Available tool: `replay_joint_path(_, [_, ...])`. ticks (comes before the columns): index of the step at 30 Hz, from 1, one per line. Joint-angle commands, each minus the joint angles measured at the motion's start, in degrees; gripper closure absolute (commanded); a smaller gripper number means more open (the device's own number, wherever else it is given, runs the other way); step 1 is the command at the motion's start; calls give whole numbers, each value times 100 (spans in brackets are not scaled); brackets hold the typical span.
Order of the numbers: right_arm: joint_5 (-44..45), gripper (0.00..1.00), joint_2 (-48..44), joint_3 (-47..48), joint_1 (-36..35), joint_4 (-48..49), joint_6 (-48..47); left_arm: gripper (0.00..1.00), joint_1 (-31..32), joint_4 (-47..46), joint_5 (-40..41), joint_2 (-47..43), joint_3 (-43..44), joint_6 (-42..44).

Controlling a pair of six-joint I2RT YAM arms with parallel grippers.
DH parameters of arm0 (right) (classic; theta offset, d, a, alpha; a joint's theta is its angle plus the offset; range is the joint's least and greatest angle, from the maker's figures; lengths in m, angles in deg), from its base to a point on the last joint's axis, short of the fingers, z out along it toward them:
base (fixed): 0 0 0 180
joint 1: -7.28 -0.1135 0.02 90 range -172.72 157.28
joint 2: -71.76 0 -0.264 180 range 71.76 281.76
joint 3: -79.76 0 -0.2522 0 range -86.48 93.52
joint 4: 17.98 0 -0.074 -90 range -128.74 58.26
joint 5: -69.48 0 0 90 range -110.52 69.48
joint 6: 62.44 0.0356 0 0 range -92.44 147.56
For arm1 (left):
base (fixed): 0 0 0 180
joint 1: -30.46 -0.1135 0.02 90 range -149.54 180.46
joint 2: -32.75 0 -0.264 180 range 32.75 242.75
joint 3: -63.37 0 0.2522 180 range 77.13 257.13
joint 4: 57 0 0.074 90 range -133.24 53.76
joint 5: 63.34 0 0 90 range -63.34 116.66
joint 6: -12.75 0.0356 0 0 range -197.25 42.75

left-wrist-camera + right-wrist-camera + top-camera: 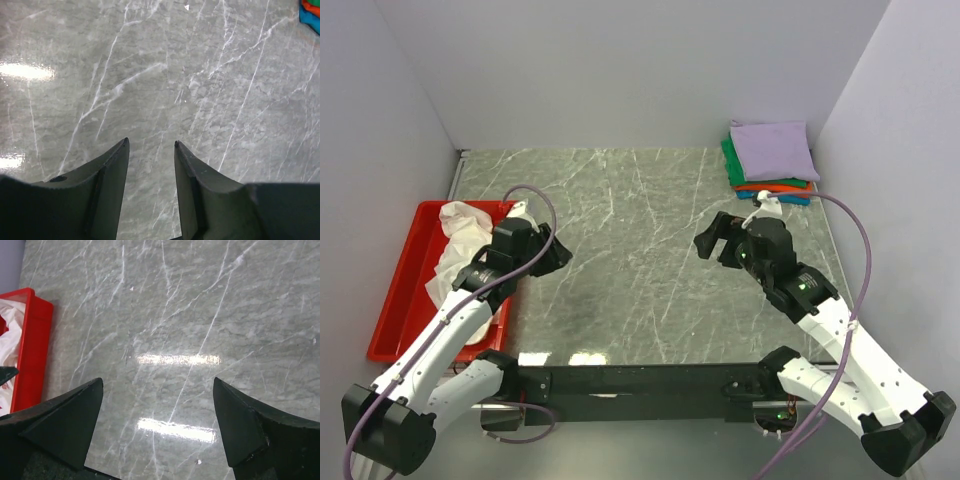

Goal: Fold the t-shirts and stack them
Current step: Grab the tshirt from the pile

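T-shirt (460, 240), white, lies in tray (400, 290) beside parted left fingers (110, 190); folded stack (770, 155) sits beyond parted right fingers (65, 425).

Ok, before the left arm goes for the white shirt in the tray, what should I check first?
1. The left tool is open, nothing between its fingers: ok.
2. The right tool is wide open and empty: ok.
3. The white t-shirt lies crumpled in the red tray, beside the left arm: ok.
4. The middle of the table is bare for folding: ok.
5. The folded stack, lavender t-shirt on top, sits in the far right corner, apart from both arms: ok.
6. Shirt free of snags on the tray: cannot tell.
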Motion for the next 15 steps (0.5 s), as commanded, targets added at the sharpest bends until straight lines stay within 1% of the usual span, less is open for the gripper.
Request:
replay_joint_path(1, [-95,4,-77,-68,-28,18,-106,53,21,-53,260,-55,79,-208])
replay_joint_path(4, [-121,4,-103,-103,-28,-35,-150,52,21,114,558,-46,158,-393])
replay_joint_path(9, [-332,4,-200,-225,-19,-18,-273,45,-32,579,1094,103,648,-543])
replay_joint_path(12, [-473,4,-244,-261,-19,0,-291,41,-233,948,1428,340,1009,-499])
replay_joint_path(13, [-508,4,-244,-261,-19,-9,-300,41,-434,1141,1568,480,1106,-490])
replay_joint_path(15, [-508,4,-235,-270,-19,-70,-317,35,-681,1292,1683,586,1352,-464])
